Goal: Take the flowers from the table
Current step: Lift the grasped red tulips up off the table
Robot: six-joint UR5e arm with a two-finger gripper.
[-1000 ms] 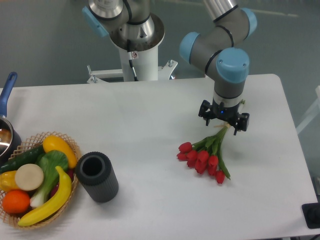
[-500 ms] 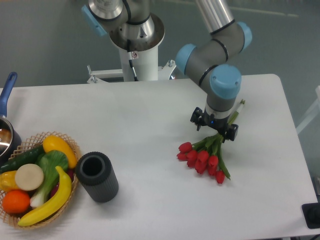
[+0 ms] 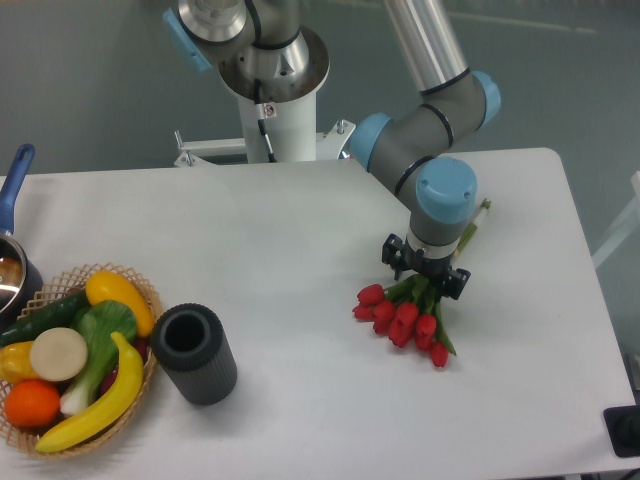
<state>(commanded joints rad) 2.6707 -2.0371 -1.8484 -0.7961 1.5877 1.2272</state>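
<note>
Flowers: judged light, soft, crushable; take at bunched stems.
Gripper: low over stems; jaw spread indiscernible.

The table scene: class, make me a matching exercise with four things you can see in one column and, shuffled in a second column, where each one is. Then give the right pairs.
Column one:
1. flowers
2. basket
3. dark cylinder
4. gripper

Column two:
A. at the left edge of the table, filled with fruit and vegetables
B. directly above the green stems
C. lying right of the table's middle, red heads pointing to the near edge
D. standing upright just right of the basket

Pairs: 1-C, 2-A, 3-D, 4-B
</note>
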